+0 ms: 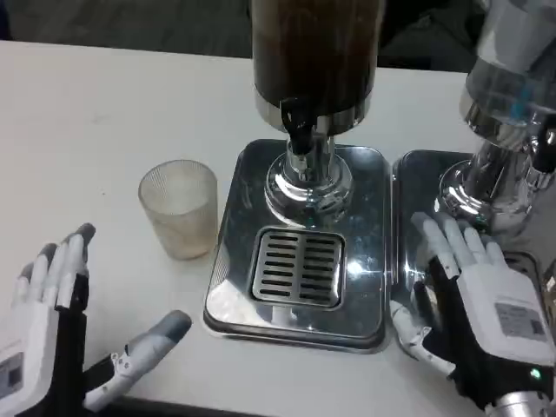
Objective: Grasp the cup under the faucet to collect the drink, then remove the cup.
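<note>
the cup point(179, 207) is standing upright on the white table point(95, 104) in the left-centre of the frame, just beside the left edge of the steel drip tray point(239, 287) and not on it. it is not yet under the faucet point(298, 136), which is hanging at upper centre below the dark drink dispenser point(317, 48), over the slotted grate point(298, 267).

the left hand point(48, 339) is sitting in the lower left corner with its fingers point(65, 261) spread apart and its thumb pointing toward the centre of the frame, gripping nothing. the cup is lying up and to the right of it, near but clearly apart, roughly in line with the gap between fingers and thumb. the cup's long axis is running vertically, so a sideways wrap around its wall looks like the natural grasp.

the right hand point(482, 308) is resting in the lower right, over the seam between the drip tray and a second tray point(417, 187) under another dispenser point(512, 87), fingers apart and holding nothing. the whole drip tray is lying between it and the cup, so the left hand is plainly the nearer one.

judging from this, the grasp is not yet made. the coming move is calling for the left hand to be reaching up-right to close on the cup, then carrying it rightward onto the grate beneath the faucet.
</note>
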Available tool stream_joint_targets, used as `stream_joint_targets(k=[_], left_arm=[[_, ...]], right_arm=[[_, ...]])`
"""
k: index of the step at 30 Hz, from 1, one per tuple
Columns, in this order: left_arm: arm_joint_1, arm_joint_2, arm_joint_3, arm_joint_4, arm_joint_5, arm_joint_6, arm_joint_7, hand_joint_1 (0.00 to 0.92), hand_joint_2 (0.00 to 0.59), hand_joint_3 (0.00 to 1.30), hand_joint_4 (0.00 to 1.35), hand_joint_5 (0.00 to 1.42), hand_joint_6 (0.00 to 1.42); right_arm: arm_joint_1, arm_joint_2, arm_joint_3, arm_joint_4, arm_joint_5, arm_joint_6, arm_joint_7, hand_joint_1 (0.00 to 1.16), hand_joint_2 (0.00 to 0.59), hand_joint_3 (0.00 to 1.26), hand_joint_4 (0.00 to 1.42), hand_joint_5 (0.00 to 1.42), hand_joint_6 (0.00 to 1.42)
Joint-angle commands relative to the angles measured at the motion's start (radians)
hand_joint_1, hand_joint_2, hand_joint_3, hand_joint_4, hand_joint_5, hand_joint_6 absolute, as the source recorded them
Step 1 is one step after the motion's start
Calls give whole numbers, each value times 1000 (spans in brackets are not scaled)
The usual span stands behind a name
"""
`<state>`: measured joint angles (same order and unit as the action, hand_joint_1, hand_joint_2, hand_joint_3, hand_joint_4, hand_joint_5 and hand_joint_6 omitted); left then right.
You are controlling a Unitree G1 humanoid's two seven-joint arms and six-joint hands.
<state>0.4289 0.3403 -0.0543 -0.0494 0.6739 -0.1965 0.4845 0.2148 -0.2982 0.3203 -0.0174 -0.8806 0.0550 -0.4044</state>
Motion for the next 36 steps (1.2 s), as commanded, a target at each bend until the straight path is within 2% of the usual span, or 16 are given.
stream_joint_targets(k=[1,6,10,14,17,23,27,34,36], left_arm=[[-29,23,28,-2,-47,-40,-36,0,9,0,0,0,0],[-96,51,53,58,-65,-65,-51,0,6,0,0,0,0],[-190,75,69,189,-116,-109,-64,0,2,0,0,0,0],[-305,113,69,357,-196,-193,-132,0,0,0,0,0,0],[-371,124,69,471,-212,-249,-124,0,0,0,0,0,0],[-545,125,46,769,-216,-358,-96,0,0,0,0,0,0],[-637,116,17,912,-210,-396,-83,0,0,0,0,0,0],[-761,93,-24,1096,-222,-433,-78,4,0,0,0,0,0],[-780,90,-35,1122,-218,-442,-77,49,0,0,0,0,0]], right_arm=[[9,5,5,-39,-19,21,14,295,490,30,0,0,0],[30,15,4,-55,-27,37,12,300,490,26,0,0,0],[38,24,8,-57,-34,46,7,303,490,25,0,0,0],[37,30,9,-57,-35,50,8,306,490,25,0,0,0],[33,33,12,-52,-35,49,7,307,490,25,0,0,0],[12,25,16,-45,-38,46,17,309,490,25,0,0,0],[12,20,17,-51,-38,49,25,311,490,25,0,0,0],[42,19,23,-82,-47,62,39,310,486,25,0,0,0],[47,19,24,-89,-49,66,43,309,484,25,0,0,0]])
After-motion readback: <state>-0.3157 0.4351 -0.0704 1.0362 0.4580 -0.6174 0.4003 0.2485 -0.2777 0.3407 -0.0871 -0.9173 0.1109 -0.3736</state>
